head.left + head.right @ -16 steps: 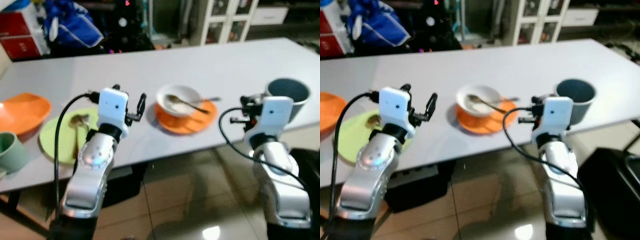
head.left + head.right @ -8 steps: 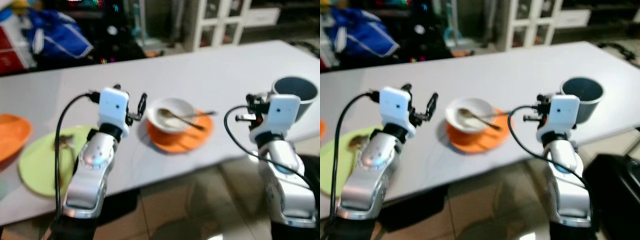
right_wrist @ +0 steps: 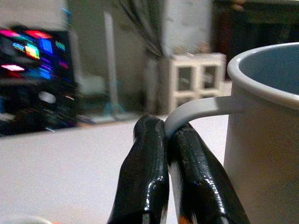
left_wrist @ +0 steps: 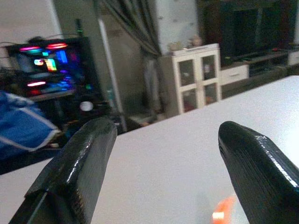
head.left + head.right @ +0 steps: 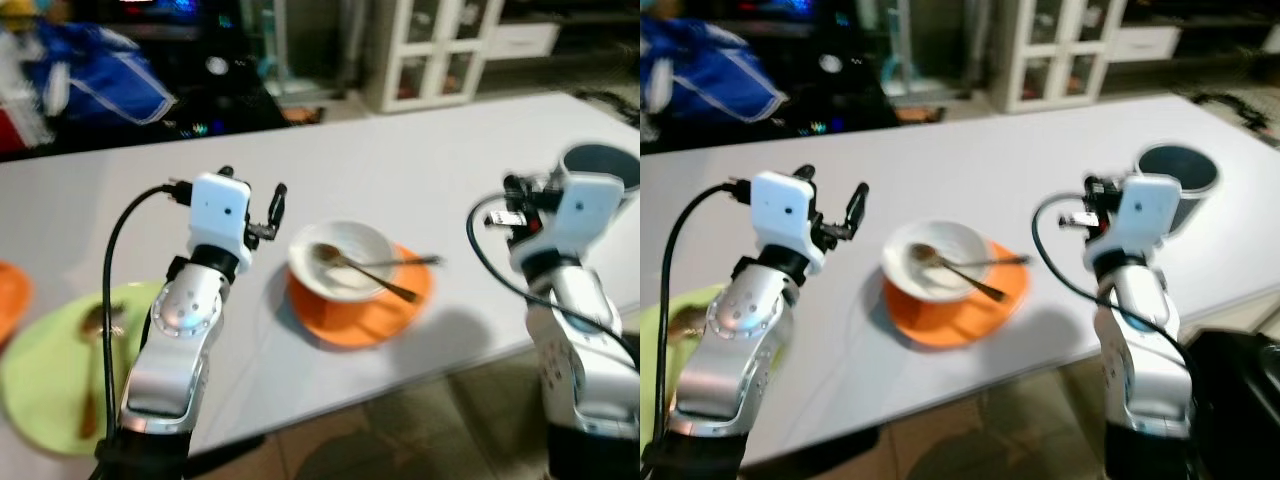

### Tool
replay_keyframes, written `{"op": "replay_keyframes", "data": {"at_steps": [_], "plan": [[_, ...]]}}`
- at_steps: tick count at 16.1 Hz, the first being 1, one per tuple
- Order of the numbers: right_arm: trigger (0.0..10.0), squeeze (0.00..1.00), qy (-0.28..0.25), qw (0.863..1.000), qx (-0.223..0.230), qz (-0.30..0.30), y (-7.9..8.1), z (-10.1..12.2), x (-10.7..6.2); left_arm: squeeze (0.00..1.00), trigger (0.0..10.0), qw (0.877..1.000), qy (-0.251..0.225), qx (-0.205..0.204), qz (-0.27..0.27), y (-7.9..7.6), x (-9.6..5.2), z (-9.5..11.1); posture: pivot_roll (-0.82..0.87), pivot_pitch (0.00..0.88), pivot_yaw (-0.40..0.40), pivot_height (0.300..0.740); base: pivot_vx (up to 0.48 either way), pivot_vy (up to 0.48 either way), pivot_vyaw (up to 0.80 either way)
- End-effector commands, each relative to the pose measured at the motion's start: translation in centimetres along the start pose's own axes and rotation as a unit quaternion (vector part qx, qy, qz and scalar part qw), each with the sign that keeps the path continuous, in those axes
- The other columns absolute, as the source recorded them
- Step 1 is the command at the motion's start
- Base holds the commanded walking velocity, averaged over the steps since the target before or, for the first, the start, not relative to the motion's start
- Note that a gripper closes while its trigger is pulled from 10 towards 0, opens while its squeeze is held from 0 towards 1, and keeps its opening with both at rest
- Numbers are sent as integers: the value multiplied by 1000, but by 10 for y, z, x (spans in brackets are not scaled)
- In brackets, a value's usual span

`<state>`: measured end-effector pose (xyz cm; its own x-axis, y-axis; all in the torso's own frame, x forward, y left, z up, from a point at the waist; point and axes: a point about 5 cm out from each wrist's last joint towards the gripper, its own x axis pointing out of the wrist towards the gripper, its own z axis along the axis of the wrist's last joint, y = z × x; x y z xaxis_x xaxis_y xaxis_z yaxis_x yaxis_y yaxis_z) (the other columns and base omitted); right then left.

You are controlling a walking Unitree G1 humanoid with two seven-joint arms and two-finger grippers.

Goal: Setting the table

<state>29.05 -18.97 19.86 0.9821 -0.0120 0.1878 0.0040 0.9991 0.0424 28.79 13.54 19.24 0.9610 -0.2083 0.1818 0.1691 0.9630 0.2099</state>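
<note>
White glass-door cabinet (image 5: 440,50), dim room

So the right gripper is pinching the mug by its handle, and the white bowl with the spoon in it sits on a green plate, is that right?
Not quite: the white bowl with the spoon sits on an orange plate, as the left eye view shows. The green plate lies apart, off to the robot's left. The rest holds: in the right wrist view the right gripper has its fingers pressed on the handle of the mug.
</note>
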Motion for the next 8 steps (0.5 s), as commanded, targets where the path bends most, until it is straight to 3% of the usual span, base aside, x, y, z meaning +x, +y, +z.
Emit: {"op": "replay_keyframes", "data": {"at_steps": [1, 5, 8], "plan": [[10000, 0, 2, 1000, 15, 26, 5, 0, 4, 0, 10000, 1000, -2, -2, 18, 8, 0, 1, 6, 0, -26, 740, 300, 0, 0], [10000, 0, -2, 998, 31, 56, 6, 6, 15, 0, 10000, 1000, 6, 24, 12, 11, -2, 2, 22, 0, -16, 740, 0, 0, 0], [10000, 0, -16, 995, 52, 84, 5, 10, -4, 0, 10000, 1000, 10, 16, -6, 6, -24, -2, -6, 44, -4, 740, 0, 0, 0]]}}
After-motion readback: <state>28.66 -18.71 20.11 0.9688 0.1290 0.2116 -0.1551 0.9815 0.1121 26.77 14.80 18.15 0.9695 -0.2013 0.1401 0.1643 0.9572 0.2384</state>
